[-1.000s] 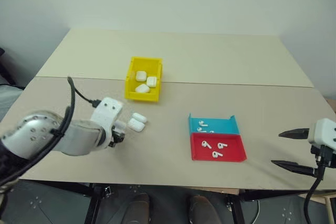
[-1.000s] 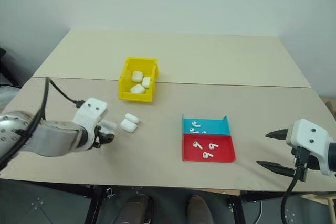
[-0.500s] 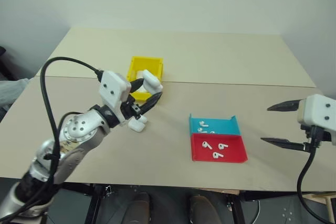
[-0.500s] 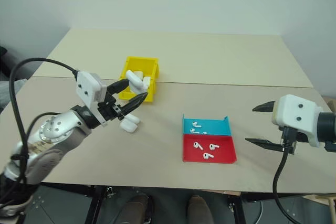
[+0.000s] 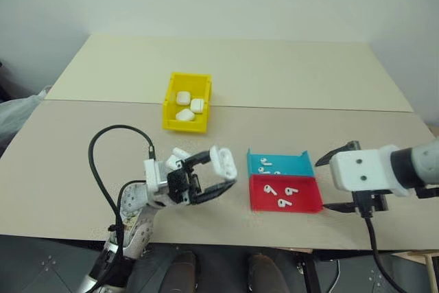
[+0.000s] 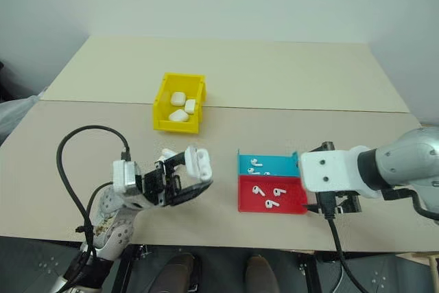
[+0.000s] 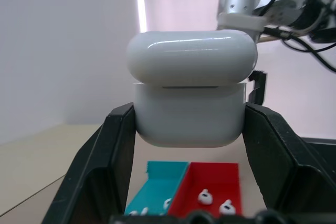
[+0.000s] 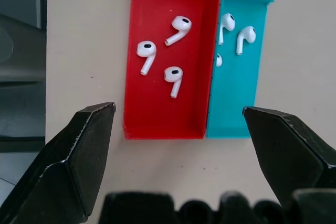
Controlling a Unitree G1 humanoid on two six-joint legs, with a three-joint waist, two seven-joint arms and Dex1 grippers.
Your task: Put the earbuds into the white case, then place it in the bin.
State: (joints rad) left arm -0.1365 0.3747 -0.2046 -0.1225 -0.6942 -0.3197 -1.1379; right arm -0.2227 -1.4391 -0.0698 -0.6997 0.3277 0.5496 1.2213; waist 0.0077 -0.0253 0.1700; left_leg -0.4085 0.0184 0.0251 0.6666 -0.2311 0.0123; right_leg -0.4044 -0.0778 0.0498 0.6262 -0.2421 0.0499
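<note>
left eye: left gripper (image 5: 218,175) jaws clamped on the white case (image 5: 223,161), raised near the table's (image 5: 288,87) front edge; bin (image 5: 171,98) mid-table | left wrist: case lid shut | right wrist: right gripper (image 8: 178,145) jaws wide apart above red tray (image 8: 163,108) and teal tray (image 8: 239,93) holding earbuds (image 8: 177,29)

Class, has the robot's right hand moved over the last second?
Yes. The right hand moved leftward from the table's right edge to beside the shallow red tray.
</note>
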